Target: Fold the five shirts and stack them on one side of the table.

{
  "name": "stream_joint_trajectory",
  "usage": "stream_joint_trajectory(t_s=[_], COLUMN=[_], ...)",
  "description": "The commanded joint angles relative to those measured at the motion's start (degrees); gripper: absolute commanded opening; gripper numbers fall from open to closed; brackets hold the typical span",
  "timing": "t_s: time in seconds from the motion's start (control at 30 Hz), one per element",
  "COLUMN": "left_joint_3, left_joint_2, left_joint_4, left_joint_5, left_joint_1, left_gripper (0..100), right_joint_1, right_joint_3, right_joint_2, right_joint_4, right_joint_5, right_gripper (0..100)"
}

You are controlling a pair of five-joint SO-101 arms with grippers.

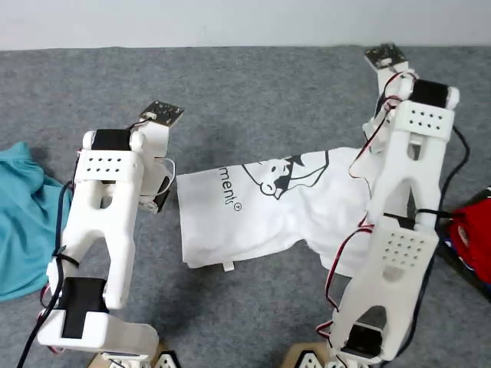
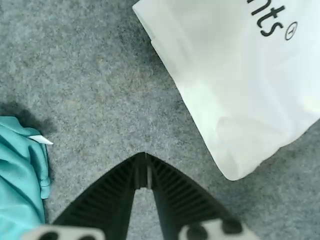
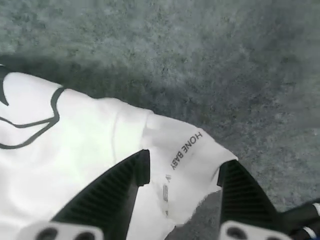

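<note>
As seen from above, white shirt [image 1: 261, 211] in the middle of the grey bench [image 1: 253, 100], folded in half lengthwise but a little crumpled, black print [image 1: 284, 172] facing up, its right side covered by the right arm [image 1: 399, 230]. At the left edge, teal shirt [image 1: 23, 215] in a heap, well apart from the white one. At the right edge, red cloth [image 1: 472, 238], perhaps one more shirt; too little of it to be sure. Just beside the left border of the white shirt, left arm [image 1: 107, 215].

Clearer from the left wrist than from above: left hand [image 2: 143, 172] fully closed, fingertips pressed together, holding nothing, over bare bench between the teal shirt and a corner of the white shirt, apart from both.

Added by the right wrist view: right hand [image 3: 182, 170] partly open, one finger on each side of the white shirt's neck edge with its small label [image 3: 185, 150]; cloth between the fingers, not pinched.
</note>
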Motion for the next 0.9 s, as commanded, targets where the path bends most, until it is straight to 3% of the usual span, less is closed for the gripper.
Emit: stream_joint_trajectory(t_s=[0.0, 0.2, 0.57, 0.87], left_joint_3=[-0.40, -0.40, -0.40, -0.57], left_joint_2=[-2.81, -2.37, -2.29, -2.81], left_joint_4=[0.70, 0.70, 0.44, 0.35], left_joint_5=[0.53, 0.53, 0.53, 0.53], left_joint_1=[0.18, 0.62, 0.62, 0.09], left_gripper=[0, 0, 0, 0], right_joint_1=[2.42, 4.09, 4.70, 5.23], right_joint_3=[-2.46, -2.73, -11.34, 14.77], right_joint_2=[0.84, 6.64, 0.13, -15.87], right_joint_4=[-1.27, -1.36, 9.01, 9.10], right_joint_5=[-0.09, -0.09, -0.18, -0.18], right_gripper=[23.4, 23.4, 23.1, 23.0])
